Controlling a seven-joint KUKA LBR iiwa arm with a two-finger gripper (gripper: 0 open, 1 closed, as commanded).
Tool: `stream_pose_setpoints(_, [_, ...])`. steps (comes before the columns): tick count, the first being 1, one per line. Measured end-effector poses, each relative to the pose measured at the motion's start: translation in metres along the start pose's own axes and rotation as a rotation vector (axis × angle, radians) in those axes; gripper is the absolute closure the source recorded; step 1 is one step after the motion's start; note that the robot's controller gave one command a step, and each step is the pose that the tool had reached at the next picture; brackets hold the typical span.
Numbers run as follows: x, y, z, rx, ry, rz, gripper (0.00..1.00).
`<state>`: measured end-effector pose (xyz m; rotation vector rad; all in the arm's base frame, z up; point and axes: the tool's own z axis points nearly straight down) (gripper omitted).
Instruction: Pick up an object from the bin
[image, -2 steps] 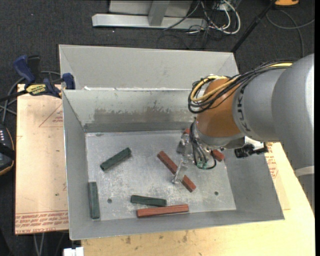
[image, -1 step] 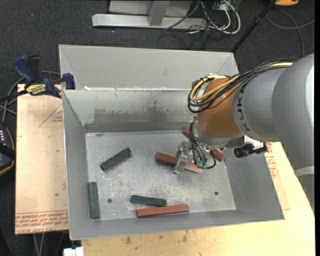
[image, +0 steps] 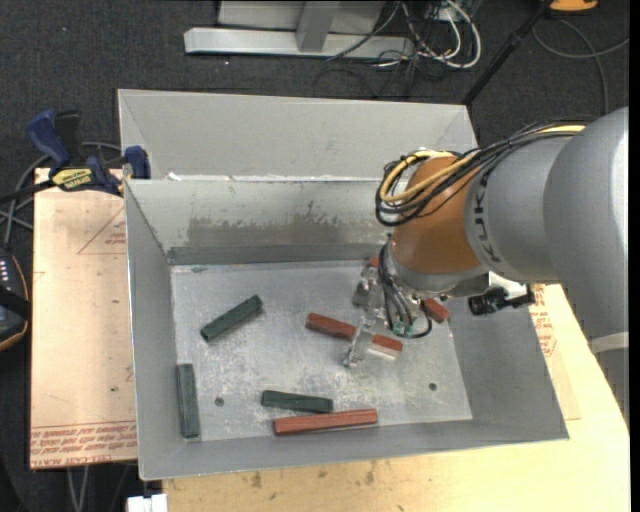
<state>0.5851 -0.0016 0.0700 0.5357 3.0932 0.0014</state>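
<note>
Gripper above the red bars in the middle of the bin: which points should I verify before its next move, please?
1. Gripper is down near the bin floor, in the middle: ok.
2. Red bar next to it lies flat, with free floor on its left: ok.
3. Only one thing is under the gripper: not ok, since a short red piece lies close on the other side and might be caught too.
4. Something is already held: cannot tell.
5. Green bar and long red bar at the front lie apart from the gripper: ok.
6. Back bin wall is away from the gripper: ok.
</note>
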Motion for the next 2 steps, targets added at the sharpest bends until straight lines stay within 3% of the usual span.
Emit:
stream_pose_setpoints(1, [0.0, 0.0, -0.001, 0.0, -0.001, 0.0, 1.0])
stream_pose_setpoints(2, [0.039, -0.011, -0.127, -0.001, -0.005, -0.317, 1.0])
